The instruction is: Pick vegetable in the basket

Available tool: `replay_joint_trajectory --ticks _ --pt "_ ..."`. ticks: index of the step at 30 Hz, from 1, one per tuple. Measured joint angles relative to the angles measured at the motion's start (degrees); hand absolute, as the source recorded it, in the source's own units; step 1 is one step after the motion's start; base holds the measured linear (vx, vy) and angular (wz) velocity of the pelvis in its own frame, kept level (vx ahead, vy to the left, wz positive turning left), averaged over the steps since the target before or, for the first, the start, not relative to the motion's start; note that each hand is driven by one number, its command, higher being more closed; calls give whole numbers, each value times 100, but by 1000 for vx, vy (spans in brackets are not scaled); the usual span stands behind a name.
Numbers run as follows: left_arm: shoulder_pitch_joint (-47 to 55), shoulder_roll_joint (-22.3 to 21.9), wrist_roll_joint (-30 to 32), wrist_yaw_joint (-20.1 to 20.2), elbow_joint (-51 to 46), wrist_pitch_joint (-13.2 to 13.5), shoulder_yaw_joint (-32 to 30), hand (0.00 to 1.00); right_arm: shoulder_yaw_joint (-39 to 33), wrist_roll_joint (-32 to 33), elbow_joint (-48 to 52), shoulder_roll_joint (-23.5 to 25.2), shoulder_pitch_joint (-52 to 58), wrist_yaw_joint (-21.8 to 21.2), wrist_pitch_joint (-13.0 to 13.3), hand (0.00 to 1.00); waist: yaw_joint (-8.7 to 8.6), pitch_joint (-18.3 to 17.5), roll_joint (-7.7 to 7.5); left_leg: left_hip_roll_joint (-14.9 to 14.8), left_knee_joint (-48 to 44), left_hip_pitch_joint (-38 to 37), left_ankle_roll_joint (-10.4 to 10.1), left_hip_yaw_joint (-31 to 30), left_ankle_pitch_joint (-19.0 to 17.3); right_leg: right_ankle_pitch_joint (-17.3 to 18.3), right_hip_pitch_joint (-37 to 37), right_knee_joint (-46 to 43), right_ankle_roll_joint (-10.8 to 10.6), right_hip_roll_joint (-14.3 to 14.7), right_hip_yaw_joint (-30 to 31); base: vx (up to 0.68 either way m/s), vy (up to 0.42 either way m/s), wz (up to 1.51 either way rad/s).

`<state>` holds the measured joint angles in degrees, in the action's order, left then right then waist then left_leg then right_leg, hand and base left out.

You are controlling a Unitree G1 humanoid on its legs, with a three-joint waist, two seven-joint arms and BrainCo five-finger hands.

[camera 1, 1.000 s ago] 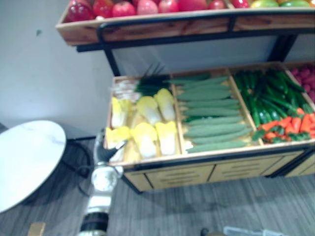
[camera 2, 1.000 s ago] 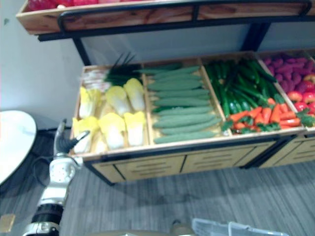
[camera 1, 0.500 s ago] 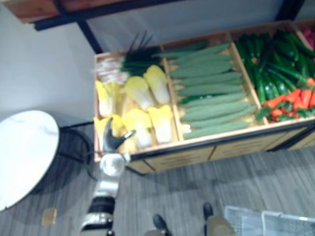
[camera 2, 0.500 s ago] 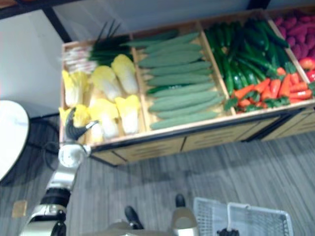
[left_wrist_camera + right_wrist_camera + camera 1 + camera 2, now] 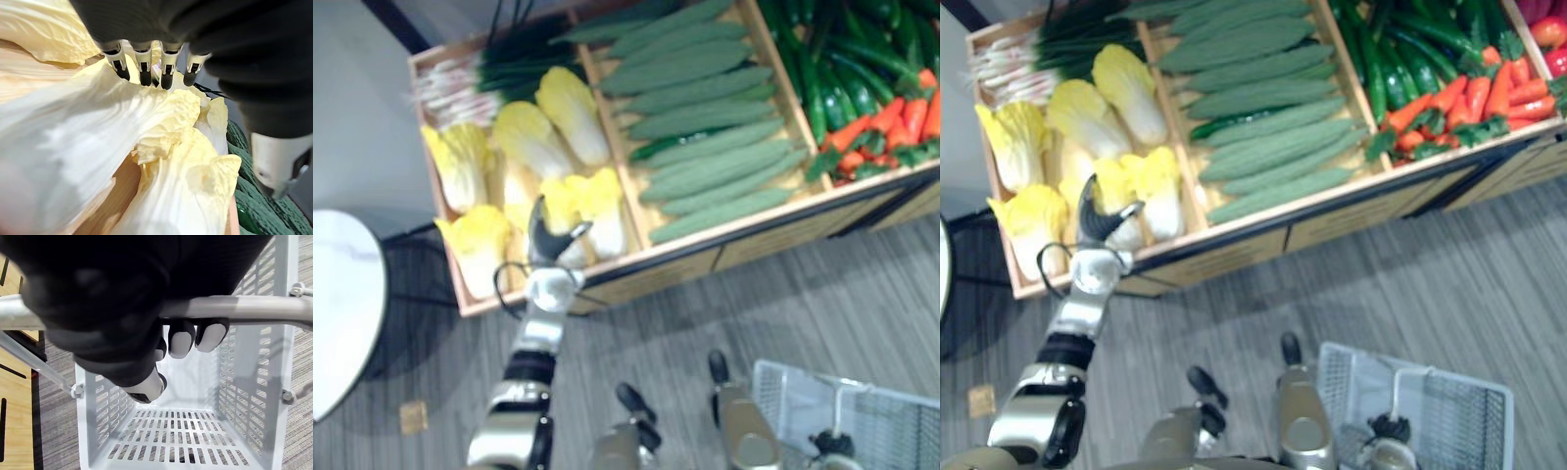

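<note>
Since a second ago the head camera has tipped down, so the whole scene has slid up the eye views and the basket now shows at 5 o'clock; measured against the produce itself, the left hand has shifted off the front-left corner of the wooden stand toward the middle of the front row. That hand now reaches over the stand's front rim into the leftmost compartment, with the front-left cabbage at its 9 o'clock and two more pale yellow heads at its 1 o'clock. Seen from the left wrist, its fingers are stretched out straight in a row, dark tips resting on or just above the crinkled leaves of a cabbage, thumb held apart, nothing gripped. That cabbage lies in the compartment among the others, not lifted. Spring onions lie along the back of the same compartment at 11 o'clock. The next compartment, at 2 o'clock from the hand, holds long ridged green gourds, and beyond them at 3 o'clock lie dark green peppers and carrots. The right hand has its fingers curled round the basket's metal handle, the white slatted basket hanging below it over the grey floor
</note>
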<state>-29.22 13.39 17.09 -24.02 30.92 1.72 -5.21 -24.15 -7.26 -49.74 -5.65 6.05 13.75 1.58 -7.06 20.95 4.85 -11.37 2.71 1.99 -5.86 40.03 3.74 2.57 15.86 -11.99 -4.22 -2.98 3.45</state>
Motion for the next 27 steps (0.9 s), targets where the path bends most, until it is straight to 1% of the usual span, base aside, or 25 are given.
replay_joint_trajectory --ticks 3,5,7,9,13,15,17,18,19,21,24,27 --pt "-84 -17 -2 -85 32 -103 -93 0 41 104 27 7 -24 24 -2 100 6 64 -28 -2 -19 30 3 1 2 0 34 -23 0 -7 -2 0 0 0" --pt "-144 -42 -2 -134 35 -122 -207 0 116 108 117 21 -25 53 -2 100 7 91 -36 4 -43 127 9 0 6 0 142 -68 0 -27 -8 2 -16 4" --pt "-209 -45 -2 -214 78 -147 -251 0 225 111 196 41 -24 83 2 100 39 110 -47 8 -56 219 22 0 16 0 241 -107 0 -41 -10 0 -10 2" --pt "-325 -73 -2 -268 135 -184 -251 0 285 111 220 87 -27 99 9 100 114 133 -61 2 -79 284 30 -3 23 -1 298 -124 1 -49 -24 20 -28 3" --pt "-368 -69 7 -320 146 -193 -310 0 491 114 334 114 -29 118 31 100 131 200 -121 8 -83 349 31 -20 24 0 328 -127 0 -82 -71 16 -22 7" --pt "-475 -39 43 -321 157 -209 -320 0 514 122 403 114 -37 129 40 100 148 220 -137 23 -89 501 49 -33 36 0 481 -165 0 -120 -112 7 -24 12" --pt "-644 55 188 -324 352 -238 -331 0 665 136 439 108 -76 167 38 100 194 286 -192 33 -87 628 71 -20 55 -1 623 -214 0 -138 -120 18 -21 6" --pt "-757 63 215 -327 508 -244 -425 0 674 161 451 112 -94 195 40 100 245 299 -210 32 -87 700 87 -16 68 -3 697 -231 0 -140 -122 43 -31 3" --pt "-868 105 228 -319 604 -234 -448 100 678 163 461 113 -142 211 38 100 262 350 -222 30 -87 760 90 -9 71 -4 757 -235 0 -144 -126 50 -32 3" --pt "-915 150 263 -313 608 -225 -446 100 703 165 503 112 -183 214 40 100 261 360 -225 29 -87 823 92 10 72 -5 823 -235 0 -151 -132 48 -23 3" --pt "-1117 284 451 -321 756 -190 -637 100 742 173 507 105 -364 219 41 100 277 396 -232 18 -91 904 92 101 76 -10 915 -236 -5 -159 -130 70 -20 1" --pt "-1297 501 465 -187 826 -184 -704 100 882 314 563 83 -520 218 42 100 284 402 -243 -8 -90 1016 118 352 95 -38 1059 -211 -39 -174 -118 20 -15 2"
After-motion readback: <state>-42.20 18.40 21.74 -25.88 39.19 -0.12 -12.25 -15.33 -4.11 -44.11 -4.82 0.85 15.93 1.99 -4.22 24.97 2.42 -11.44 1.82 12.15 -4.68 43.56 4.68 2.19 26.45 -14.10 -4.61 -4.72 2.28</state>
